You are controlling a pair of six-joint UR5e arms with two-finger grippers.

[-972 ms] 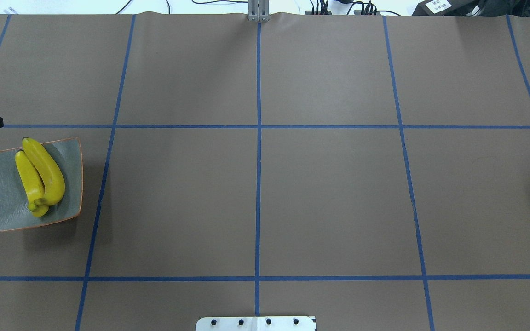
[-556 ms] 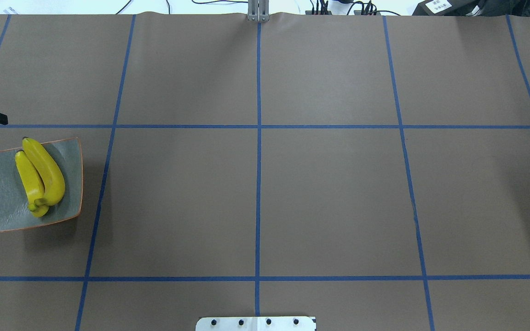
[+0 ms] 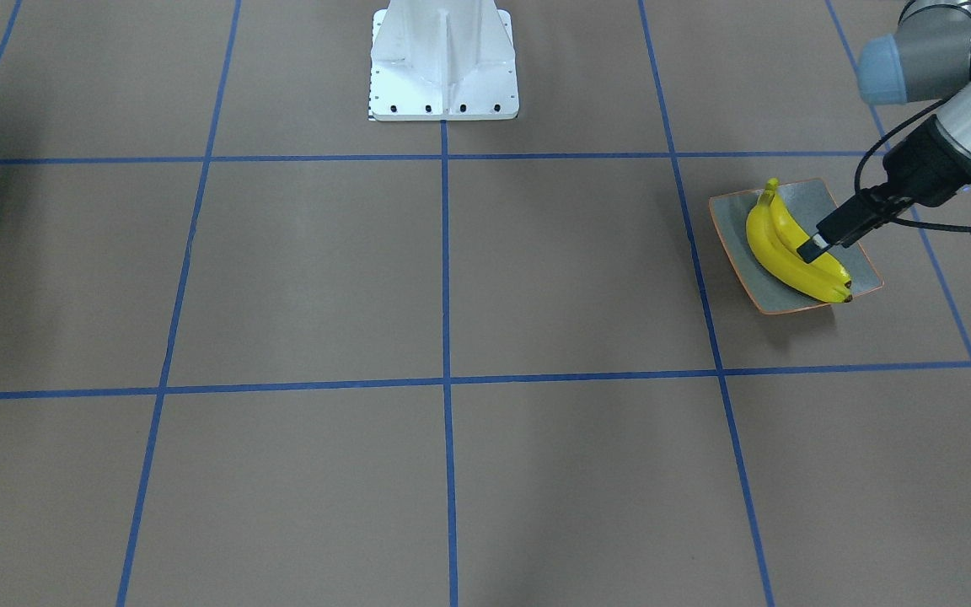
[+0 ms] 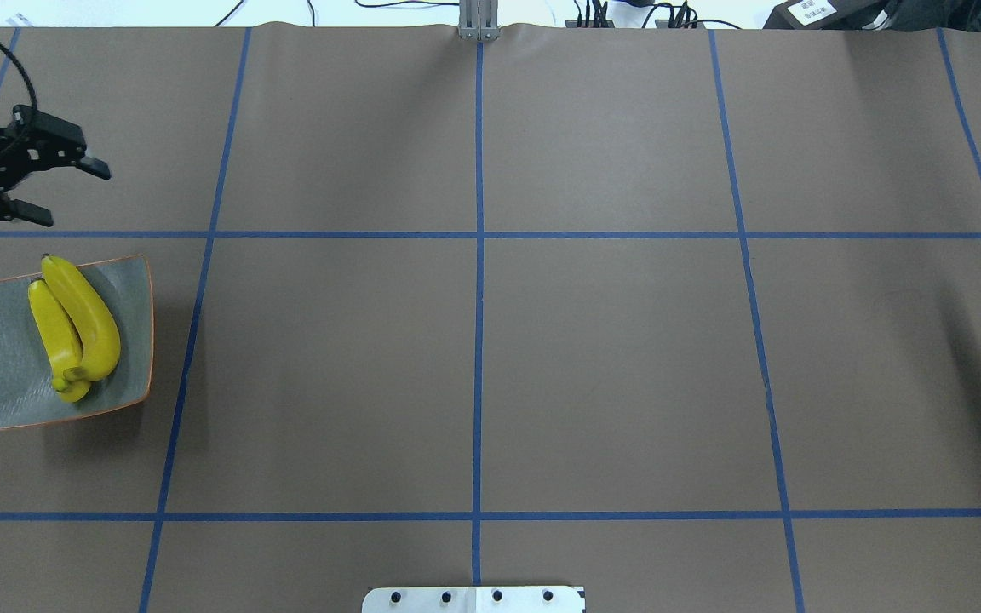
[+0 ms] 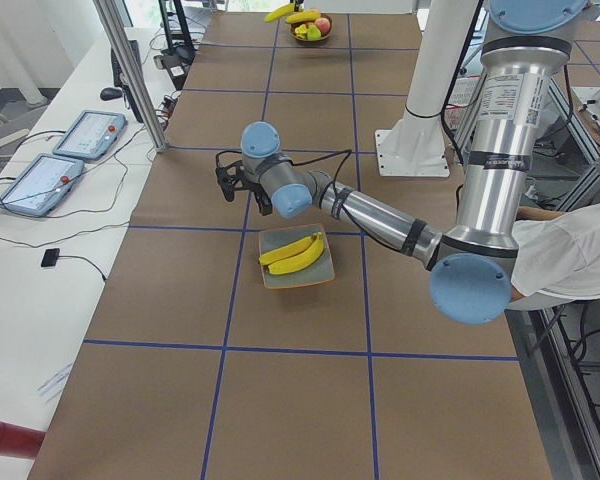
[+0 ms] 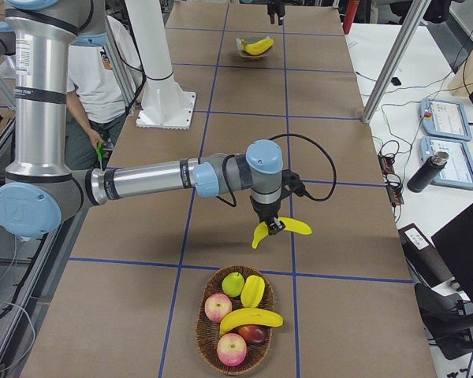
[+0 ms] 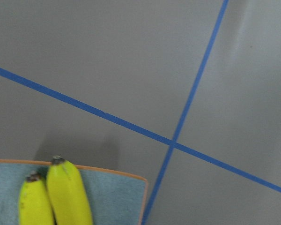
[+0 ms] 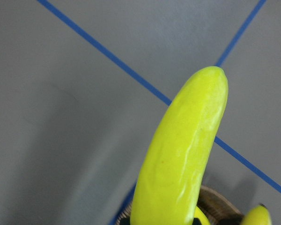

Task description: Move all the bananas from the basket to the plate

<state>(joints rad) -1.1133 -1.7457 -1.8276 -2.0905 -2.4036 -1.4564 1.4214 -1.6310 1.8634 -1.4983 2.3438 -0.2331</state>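
Hovering just beyond the plate [image 4: 129,340] with two bananas [image 4: 86,328], left gripper [image 4: 79,198] gapes wide; right gripper [image 6: 274,224], well apart, clamps another banana [image 6: 296,227].

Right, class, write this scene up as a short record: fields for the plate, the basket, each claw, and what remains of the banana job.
Plate: two bananas lying side by side on it
Left claw: open, empty, above the table on the far side of the plate from the robot
Right claw: third banana at it, off the table, next to the basket; grip too small to judge
Basket: one banana lying across apples and other fruit
Remaining: two bananas not yet on the plate
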